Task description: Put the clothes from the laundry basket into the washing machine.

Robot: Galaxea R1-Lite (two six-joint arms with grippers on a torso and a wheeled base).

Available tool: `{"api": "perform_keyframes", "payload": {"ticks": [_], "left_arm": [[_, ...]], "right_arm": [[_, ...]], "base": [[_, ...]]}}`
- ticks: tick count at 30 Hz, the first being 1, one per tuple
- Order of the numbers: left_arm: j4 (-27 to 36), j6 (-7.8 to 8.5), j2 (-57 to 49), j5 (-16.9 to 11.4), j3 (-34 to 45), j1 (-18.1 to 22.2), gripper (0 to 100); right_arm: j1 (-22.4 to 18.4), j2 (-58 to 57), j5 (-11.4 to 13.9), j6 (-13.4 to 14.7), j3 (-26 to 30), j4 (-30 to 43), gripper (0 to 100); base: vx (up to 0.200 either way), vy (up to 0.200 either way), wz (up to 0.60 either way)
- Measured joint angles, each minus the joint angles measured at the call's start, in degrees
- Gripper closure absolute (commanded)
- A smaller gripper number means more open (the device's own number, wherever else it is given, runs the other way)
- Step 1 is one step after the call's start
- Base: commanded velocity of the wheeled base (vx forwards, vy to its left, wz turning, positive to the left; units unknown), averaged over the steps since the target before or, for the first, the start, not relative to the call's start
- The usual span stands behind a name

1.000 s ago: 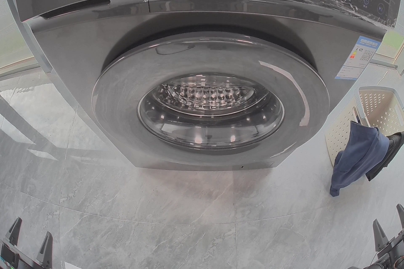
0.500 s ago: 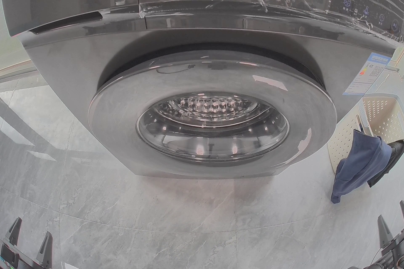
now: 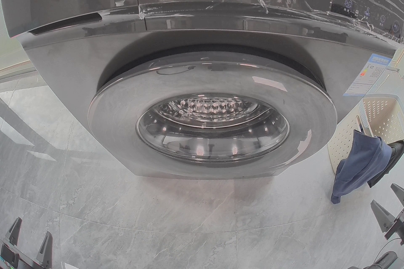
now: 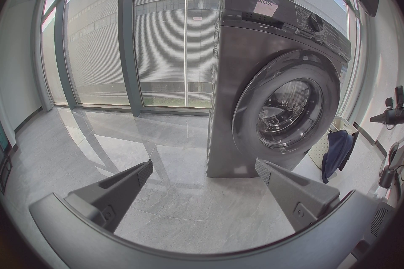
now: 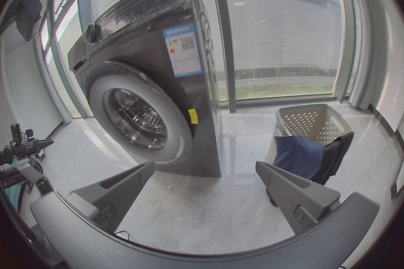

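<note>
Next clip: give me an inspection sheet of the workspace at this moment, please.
Surface: grey polished tile floor.
Job's things: washing machine, its round door shut; laundry basket on the floor beside it; blue garment draped over the basket's rim, black garment next to it.
Clutter: nothing seen.
Grippers: left gripper and right gripper both open, holding nothing, well above the floor.
Cables: a thin wire by the right gripper's mount.
Surroundings: tall windows behind the machine.
</note>
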Motion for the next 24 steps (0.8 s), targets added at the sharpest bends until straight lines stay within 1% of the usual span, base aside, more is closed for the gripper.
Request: {"api": "perform_keyframes", "payload": {"ticks": [5, 8, 12, 14, 16, 19, 22, 24], "left_arm": [[0.0, 0.00, 0.0, 0.0, 0.0, 0.0, 0], [0.0, -0.02, 0.0, 0.0, 0.0, 0.0, 0], [0.0, -0.02, 0.0, 0.0, 0.0, 0.0, 0], [0.0, -0.04, 0.0, 0.0, 0.0, 0.0, 0], [0.0, -0.06, 0.0, 0.0, 0.0, 0.0, 0], [0.0, -0.06, 0.0, 0.0, 0.0, 0.0, 0], [0.0, -0.04, 0.0, 0.0, 0.0, 0.0, 0], [0.0, -0.04, 0.0, 0.0, 0.0, 0.0, 0]], "right_arm": [[4.8, 12.5, 1.3, -0.1, 0.2, -8.1, 0], [7.4, 20.7, 1.6, -0.1, -0.4, -15.1, 0], [9.7, 30.4, 0.9, -0.1, -1.3, -25.2, 0], [10.9, 34.8, 0.2, -0.1, -1.9, -28.6, 0], [12.0, 39.0, -0.4, -0.1, -3.0, -30.6, 0], [13.4, 43.2, -1.0, -0.2, -4.7, -31.6, 0], [14.5, 45.7, -1.0, -0.2, -5.7, -32.0, 0], [15.0, 46.7, -1.0, -0.3, -6.3, -32.0, 0]], "base": [[0.000, 0.000, 0.00], [0.000, 0.000, 0.00], [0.000, 0.000, 0.00], [0.000, 0.000, 0.00], [0.000, 0.000, 0.00], [0.000, 0.000, 0.00], [0.200, 0.000, 0.00], [0.000, 0.000, 0.00]]}}
